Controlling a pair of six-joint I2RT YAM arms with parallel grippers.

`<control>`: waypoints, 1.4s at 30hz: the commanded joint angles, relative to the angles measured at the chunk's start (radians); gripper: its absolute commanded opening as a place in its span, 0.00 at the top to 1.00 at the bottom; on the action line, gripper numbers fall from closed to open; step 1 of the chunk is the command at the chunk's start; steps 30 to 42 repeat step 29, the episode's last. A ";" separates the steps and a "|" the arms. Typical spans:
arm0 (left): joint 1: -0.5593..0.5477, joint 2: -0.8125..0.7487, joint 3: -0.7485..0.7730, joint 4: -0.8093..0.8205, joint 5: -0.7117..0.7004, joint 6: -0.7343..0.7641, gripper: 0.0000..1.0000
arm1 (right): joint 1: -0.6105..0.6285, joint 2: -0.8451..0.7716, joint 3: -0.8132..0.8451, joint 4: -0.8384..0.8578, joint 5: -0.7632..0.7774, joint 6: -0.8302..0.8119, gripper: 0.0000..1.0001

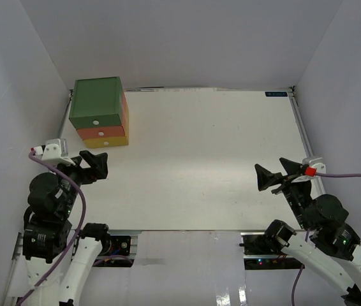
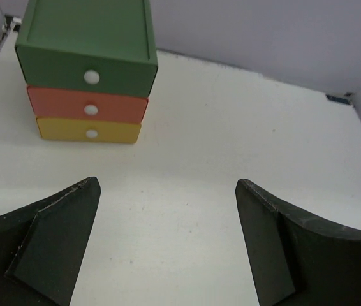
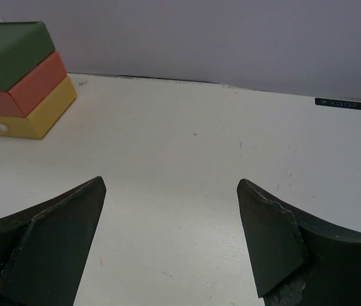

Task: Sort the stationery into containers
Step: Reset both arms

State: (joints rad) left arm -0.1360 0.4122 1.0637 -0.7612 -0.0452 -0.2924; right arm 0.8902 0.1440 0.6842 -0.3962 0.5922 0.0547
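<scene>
The containers (image 1: 99, 113) stand in the upper left of the top view, near the far left corner of the table (image 1: 199, 159). They are one stack of three: the green drawer (image 2: 85, 51) on top, the orange-red drawer (image 2: 88, 105) in the middle and the yellow drawer (image 2: 88, 131) at the bottom. All three look pushed in, and each shows a small white knob (image 2: 92, 77) on its front. The stationery does not appear in any of the three views, so I cannot say where the pens lie.

The boxes seem light and stiff, I think, so the whole stack may slide or tip on the smooth table when one knob is pulled. The knob is small and round, and the fingers must close on it from both sides, exactly centred. It may help if the other arm steadies the stack. Thin pens would probably be light, hard and ready to roll. I would take one across the middle of its barrel.

The left gripper (image 1: 96, 167) is at the left of the top view, just below the stack and apart from it, and its camera faces the drawer fronts. Its jaws stand wide apart with nothing between them. The right gripper (image 1: 271, 172) hangs at the right side, well apart from the stack, pointing toward the middle of the table, also spread wide and empty.
</scene>
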 commanded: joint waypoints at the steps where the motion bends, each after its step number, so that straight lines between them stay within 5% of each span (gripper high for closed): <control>1: -0.007 -0.007 -0.077 -0.058 -0.038 0.003 0.02 | -0.004 -0.082 -0.041 0.000 0.049 -0.029 0.10; 42: -0.008 -0.012 -0.120 -0.035 -0.055 -0.033 0.02 | -0.004 -0.170 -0.155 0.010 0.037 -0.032 0.08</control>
